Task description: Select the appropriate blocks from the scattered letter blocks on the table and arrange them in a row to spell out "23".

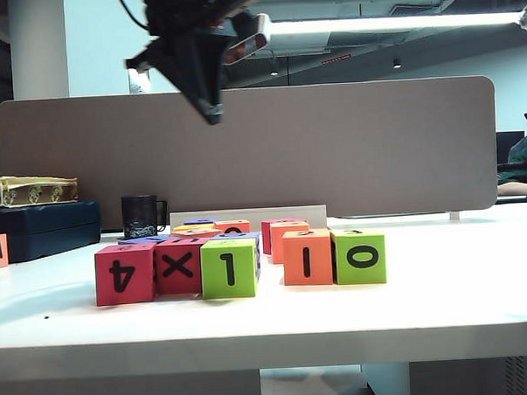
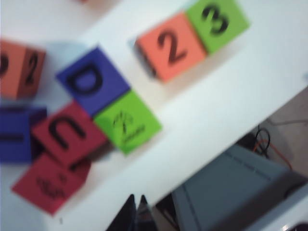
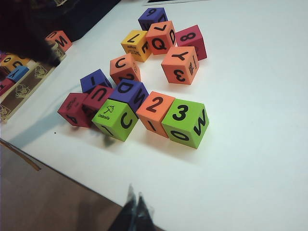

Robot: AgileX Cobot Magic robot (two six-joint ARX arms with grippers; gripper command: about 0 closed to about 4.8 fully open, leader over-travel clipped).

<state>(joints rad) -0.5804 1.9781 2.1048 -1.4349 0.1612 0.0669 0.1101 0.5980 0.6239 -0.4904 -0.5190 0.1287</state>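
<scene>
Left gripper [image 2: 136, 211] is shut, empty, high above the white desk top's [image 2: 202, 120] front edge; right gripper [image 3: 135, 211] likewise closed, holding nothing. Orange foam "2" cube [image 3: 155, 112] touches lime-green foam "3" cube [image 3: 185, 121], bare table beyond them.

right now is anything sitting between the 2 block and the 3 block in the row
Nothing visible. The orange 2 block and green 3 block sit side by side, faces touching, reading 23 from above. Both tools, left and right, are shut and off the blocks.
</scene>
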